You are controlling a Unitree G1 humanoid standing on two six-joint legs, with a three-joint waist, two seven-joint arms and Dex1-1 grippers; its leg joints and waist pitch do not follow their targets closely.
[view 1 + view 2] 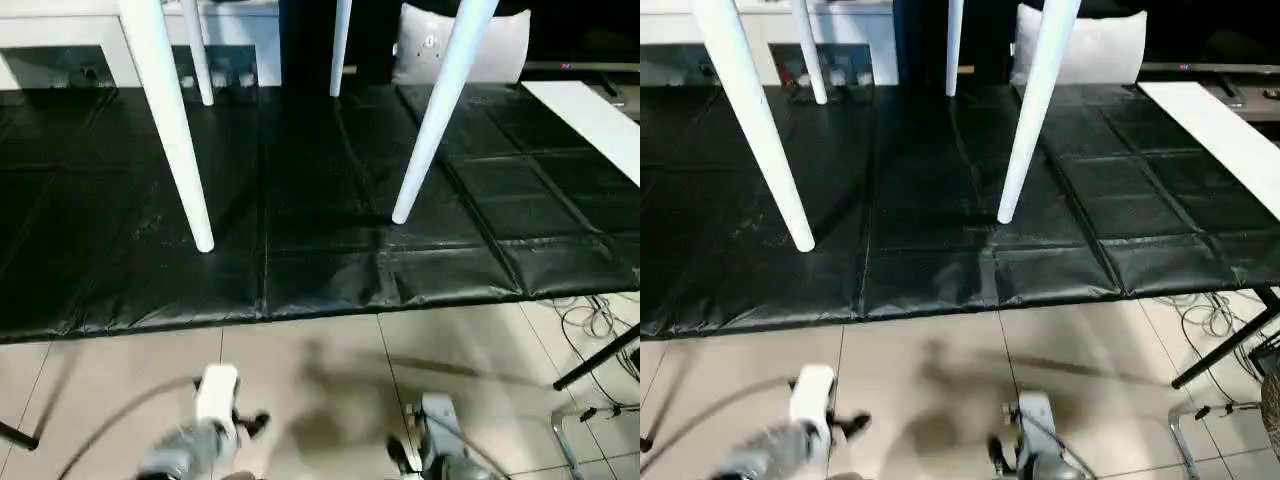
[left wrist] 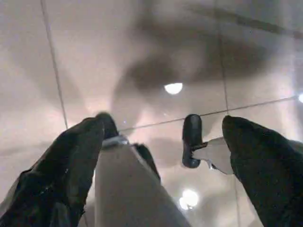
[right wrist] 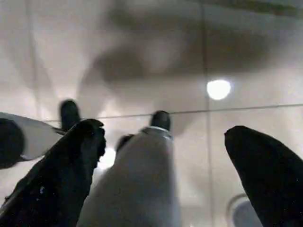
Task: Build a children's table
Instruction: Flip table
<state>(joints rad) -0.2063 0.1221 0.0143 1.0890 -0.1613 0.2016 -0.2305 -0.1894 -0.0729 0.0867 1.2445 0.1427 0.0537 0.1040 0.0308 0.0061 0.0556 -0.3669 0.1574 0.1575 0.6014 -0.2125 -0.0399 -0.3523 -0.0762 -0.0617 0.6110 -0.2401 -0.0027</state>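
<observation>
Both the left end effector (image 1: 238, 425) and the right end effector (image 1: 405, 455) hang low over the tiled floor (image 1: 330, 370), fingers spread wide, holding nothing. The children's table (image 1: 170, 130) stands on four legs on the black mat (image 1: 320, 250). Keep both arms clear of the legs.

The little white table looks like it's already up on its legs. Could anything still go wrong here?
Possibly. The near legs stand on the soft black mat, so one not fully seated might slip if bumped. Loose cables lie on the tile floor at the right and could snag. The left tool and right tool hang open and low over it.
</observation>
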